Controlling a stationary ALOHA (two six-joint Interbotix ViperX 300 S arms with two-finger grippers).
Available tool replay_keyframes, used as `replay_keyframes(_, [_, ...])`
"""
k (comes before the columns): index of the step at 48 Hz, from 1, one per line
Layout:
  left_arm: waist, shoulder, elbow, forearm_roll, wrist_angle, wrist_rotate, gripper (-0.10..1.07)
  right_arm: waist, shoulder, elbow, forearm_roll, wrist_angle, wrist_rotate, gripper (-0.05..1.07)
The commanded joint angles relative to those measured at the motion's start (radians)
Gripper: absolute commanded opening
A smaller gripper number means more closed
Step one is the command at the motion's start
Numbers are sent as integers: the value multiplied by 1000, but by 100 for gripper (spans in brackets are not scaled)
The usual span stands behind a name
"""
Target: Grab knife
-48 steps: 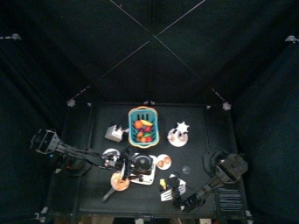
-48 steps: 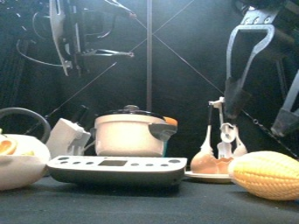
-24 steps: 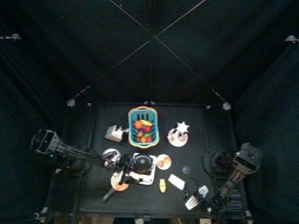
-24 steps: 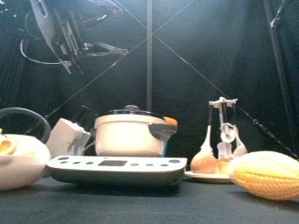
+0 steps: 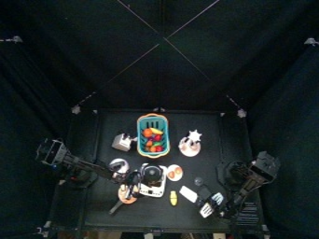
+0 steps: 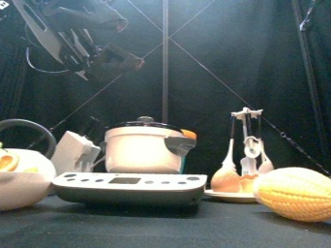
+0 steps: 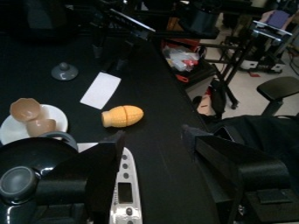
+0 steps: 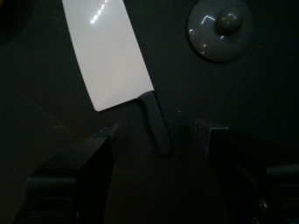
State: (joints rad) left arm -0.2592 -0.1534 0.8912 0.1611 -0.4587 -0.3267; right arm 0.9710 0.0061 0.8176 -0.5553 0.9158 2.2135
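The knife [image 8: 121, 72] lies flat on the surface, its dark handle lined up between the right gripper's [image 8: 156, 150] wide-open, empty fingers, ready for grasping; the left gripper's [image 7: 158, 162] fingers also gape empty.

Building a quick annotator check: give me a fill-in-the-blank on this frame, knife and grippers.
1. In the right wrist view, the knife has a white blade and a ____ handle.
2. The right gripper has its jaws ____, one on each side of the handle.
3. The knife lies ____ on the table.
4. In the left wrist view, the left gripper hangs over a white kitchen ____.

Missing words: black; open; flat; cooker
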Motion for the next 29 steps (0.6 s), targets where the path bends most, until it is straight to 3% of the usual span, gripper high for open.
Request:
replay_keyframes(1, [-3, -5, -11, -11, -9, 2, 90, -5, -29, 2, 8, -18, 3, 97])
replay_keyframes(13, [-3, -3, -11, -12, -9, 2, 90, -9, -18, 9, 25, -63, 2, 85])
replay_keyframes(29, [-3, -3, -11, -14, -9, 0, 90, -9, -21, -2, 46, -49, 0, 54])
